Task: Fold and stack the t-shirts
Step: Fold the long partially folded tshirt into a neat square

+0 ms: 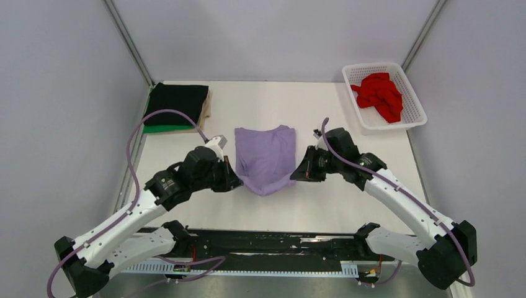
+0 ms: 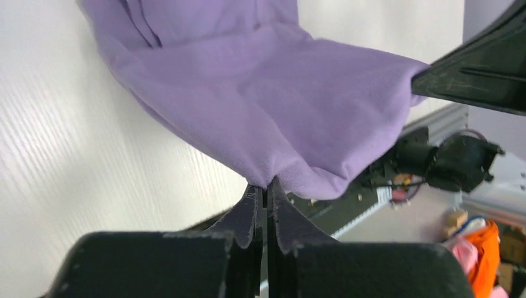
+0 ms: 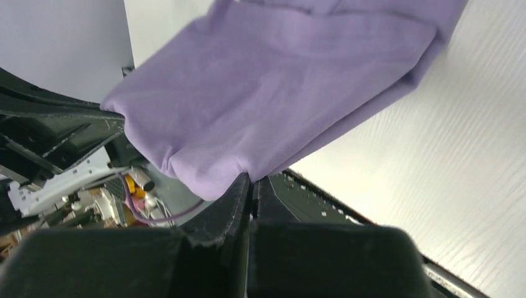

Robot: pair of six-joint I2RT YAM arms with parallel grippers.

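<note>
The left gripper (image 2: 265, 186) was clenched on the near left corner of the purple shirt (image 1: 267, 155), its fingertips pinched together with a small tuck of cloth between them. The right gripper (image 3: 251, 180) was clamped the same way on the near right corner. Between the two, the near edge hung off the table (image 1: 322, 211) and sagged in a shallow belly, while the far part of the shirt lay flat in the middle of the table.

The shirt looked narrowed by side folds, so its long axis ran from the near side of the table to the far side, with the lifted end pointing at the arm bases. I could not tell which end was the collar. The step in hand seemed to be folding the near end over the far end. To do it well, both corners should travel together, level and at one pace. They should stay far enough apart to hold the edge taut, and be laid square on the far edge before letting go.

At far left a black shirt (image 1: 177, 102) lay folded on a green shirt (image 1: 166, 128), and a red shirt (image 1: 379, 94) lay crumpled in the basket (image 1: 414, 121) at far right
</note>
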